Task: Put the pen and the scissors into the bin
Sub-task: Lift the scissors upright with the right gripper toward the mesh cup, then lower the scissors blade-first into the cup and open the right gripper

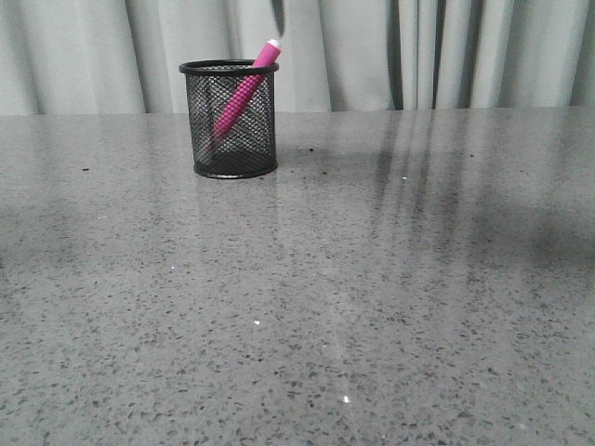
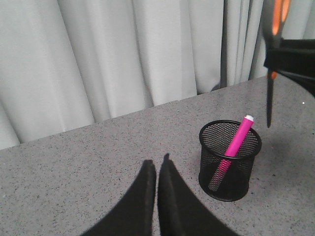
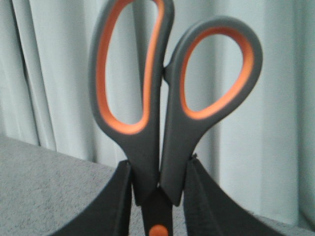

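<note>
The black mesh bin (image 1: 260, 139) stands at the back left of the table. The pink pen (image 1: 246, 88) leans inside it, white cap above the rim. My right gripper (image 3: 157, 169) is shut on the scissors (image 3: 147, 147) just above the orange pivot dot, finger loops up. In the left wrist view the scissors' blades (image 2: 269, 105) hang point down, above and just beyond the bin (image 2: 216, 169) with the pen (image 2: 236, 140) in it. The blade tip (image 1: 277, 19) shows at the top of the front view. My left gripper (image 2: 157, 164) is shut and empty, high above the table.
A grey speckled table (image 1: 372, 297) runs back to pale curtains (image 1: 446, 56). Nothing else lies on it.
</note>
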### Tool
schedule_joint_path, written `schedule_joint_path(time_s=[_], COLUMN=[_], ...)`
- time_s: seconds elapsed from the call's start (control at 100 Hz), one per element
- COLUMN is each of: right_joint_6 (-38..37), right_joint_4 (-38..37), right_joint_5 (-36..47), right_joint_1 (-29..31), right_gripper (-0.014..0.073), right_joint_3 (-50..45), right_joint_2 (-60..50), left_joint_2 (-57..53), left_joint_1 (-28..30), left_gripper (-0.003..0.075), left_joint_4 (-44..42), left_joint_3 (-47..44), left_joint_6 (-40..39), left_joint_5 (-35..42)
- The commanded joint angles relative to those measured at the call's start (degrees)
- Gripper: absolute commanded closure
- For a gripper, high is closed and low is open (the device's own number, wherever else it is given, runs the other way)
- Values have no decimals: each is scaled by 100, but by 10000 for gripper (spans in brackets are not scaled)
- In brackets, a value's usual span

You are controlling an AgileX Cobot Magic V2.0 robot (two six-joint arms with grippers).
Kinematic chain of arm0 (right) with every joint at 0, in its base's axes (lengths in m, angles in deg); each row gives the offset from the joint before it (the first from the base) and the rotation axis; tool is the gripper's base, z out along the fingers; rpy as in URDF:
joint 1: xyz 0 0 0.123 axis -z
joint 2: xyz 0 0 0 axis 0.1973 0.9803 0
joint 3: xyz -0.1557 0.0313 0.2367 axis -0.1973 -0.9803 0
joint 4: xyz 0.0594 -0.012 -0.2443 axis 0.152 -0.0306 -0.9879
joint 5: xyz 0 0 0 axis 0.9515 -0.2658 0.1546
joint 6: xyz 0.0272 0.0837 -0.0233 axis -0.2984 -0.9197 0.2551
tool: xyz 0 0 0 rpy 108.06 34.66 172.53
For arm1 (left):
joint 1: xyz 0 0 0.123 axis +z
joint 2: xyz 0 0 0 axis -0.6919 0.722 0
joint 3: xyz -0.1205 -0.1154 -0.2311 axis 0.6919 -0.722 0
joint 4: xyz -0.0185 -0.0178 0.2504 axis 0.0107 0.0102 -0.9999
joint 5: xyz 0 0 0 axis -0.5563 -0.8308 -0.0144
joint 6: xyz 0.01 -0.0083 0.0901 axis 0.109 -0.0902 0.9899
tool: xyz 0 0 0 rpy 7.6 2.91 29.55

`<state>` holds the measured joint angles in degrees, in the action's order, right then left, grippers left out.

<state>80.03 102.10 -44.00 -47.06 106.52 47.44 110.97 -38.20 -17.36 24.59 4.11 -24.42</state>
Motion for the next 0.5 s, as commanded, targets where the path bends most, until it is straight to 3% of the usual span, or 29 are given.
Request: schedule_joint_path(time_s=[0.0, 0.26, 0.49], right_joint_6=[44, 44, 44], right_joint_4=[-207, -246, -246], right_joint_5=[675, 468, -238], right_joint_1=[-76, -86, -86], right_gripper=[670, 670, 670], right_joint_3=[440, 834, 834], right_joint_2=[9, 529, 736], left_joint_2=[-53, -53, -53], left_joint_1=[-47, -47, -47], left_gripper=[739, 739, 739], left_joint_4=[272, 272, 272], left_joint_3=[156, 156, 156], left_joint_6=[-50, -50, -50], left_joint_5=[178, 178, 178])
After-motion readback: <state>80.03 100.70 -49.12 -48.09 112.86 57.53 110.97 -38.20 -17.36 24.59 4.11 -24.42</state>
